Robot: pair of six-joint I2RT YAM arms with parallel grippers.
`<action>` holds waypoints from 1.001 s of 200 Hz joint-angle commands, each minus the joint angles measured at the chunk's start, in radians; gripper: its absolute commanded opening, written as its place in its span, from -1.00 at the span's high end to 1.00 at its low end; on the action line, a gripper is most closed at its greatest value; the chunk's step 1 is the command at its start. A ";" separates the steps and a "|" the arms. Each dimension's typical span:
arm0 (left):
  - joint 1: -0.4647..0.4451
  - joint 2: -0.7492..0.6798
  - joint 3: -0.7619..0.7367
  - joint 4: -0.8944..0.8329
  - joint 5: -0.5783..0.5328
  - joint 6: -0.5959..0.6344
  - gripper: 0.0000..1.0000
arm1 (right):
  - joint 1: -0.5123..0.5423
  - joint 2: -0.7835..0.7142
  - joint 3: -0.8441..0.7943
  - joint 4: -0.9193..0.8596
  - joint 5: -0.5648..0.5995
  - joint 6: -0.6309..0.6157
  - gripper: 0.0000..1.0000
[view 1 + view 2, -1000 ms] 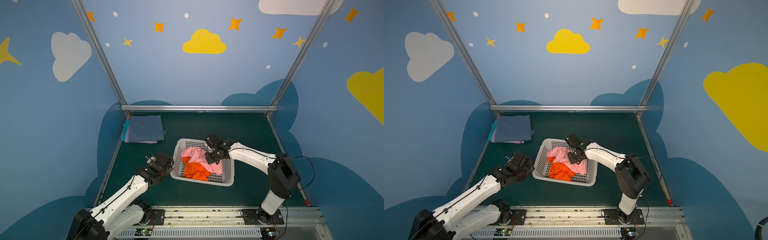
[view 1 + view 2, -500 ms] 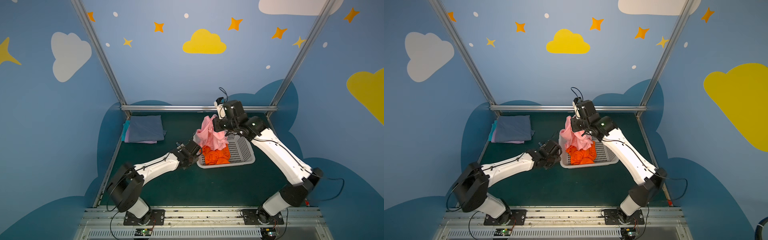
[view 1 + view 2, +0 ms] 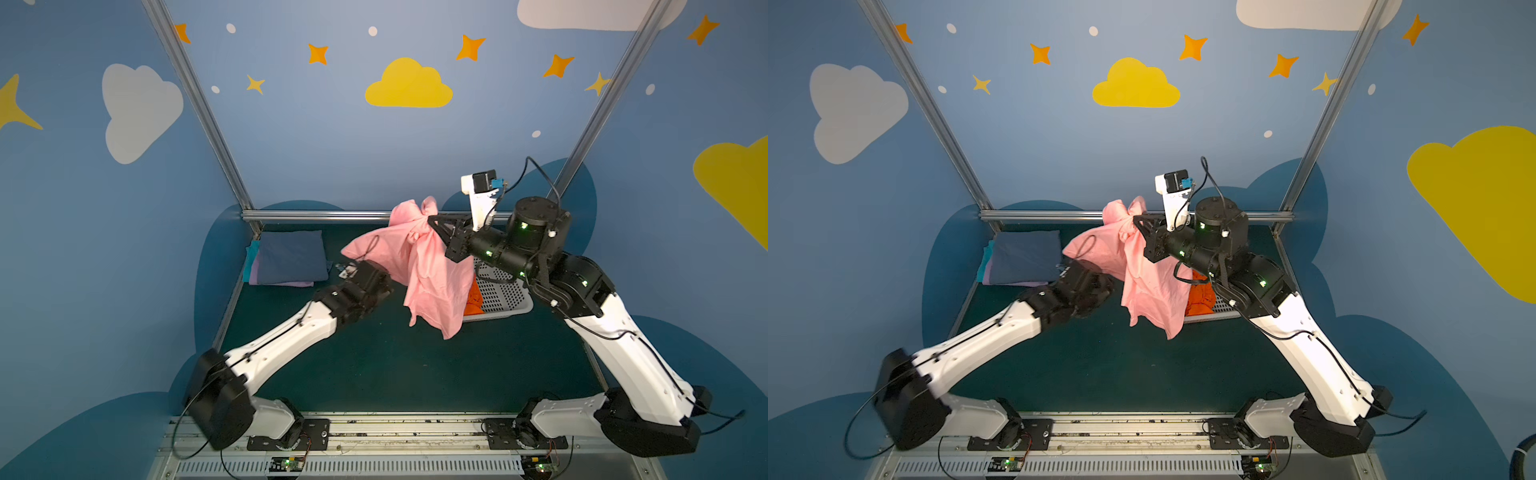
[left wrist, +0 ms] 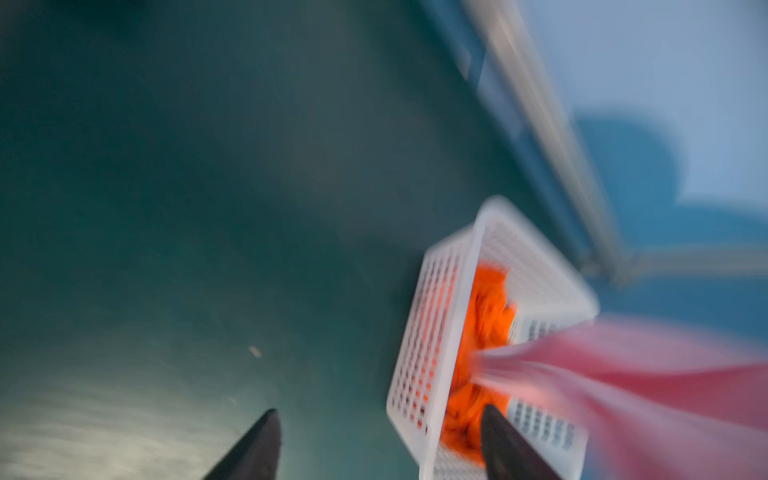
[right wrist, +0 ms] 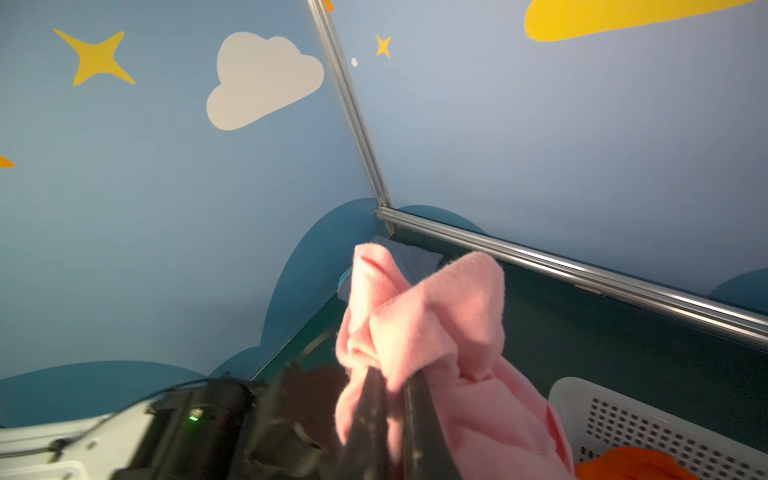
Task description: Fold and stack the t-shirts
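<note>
Pink t-shirt (image 3: 428,270) bunched between pinched-together fingers (image 5: 368,415) of right gripper (image 5: 392,386), hanging above worktop near back edge, by basket (image 3: 505,291) with orange t-shirt (image 4: 486,316). Left gripper (image 4: 380,411) beside cloth, spread wide, empty. Folded t-shirts (image 3: 291,257) in back left corner.

The table (image 3: 374,374) front lies open; a hanging pink shirt (image 3: 428,270) and basket (image 3: 507,295) (right rear) block the middle, a folded stack (image 3: 291,257) the far-left corner.

Bunched pink t-shirt (image 5: 419,324) in right gripper (image 5: 392,386)
</note>
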 commanded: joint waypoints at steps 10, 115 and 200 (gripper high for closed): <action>0.037 -0.322 -0.167 -0.207 -0.265 -0.063 -0.71 | 0.090 0.137 -0.005 0.031 -0.190 0.066 1.00; 0.060 -0.320 -0.238 -0.186 -0.205 -0.041 -0.85 | 0.051 0.150 -0.230 -0.139 0.138 0.082 -0.62; 0.004 0.082 -0.138 0.108 0.162 0.125 -0.49 | -0.243 -0.157 -0.724 -0.354 0.511 0.049 -0.62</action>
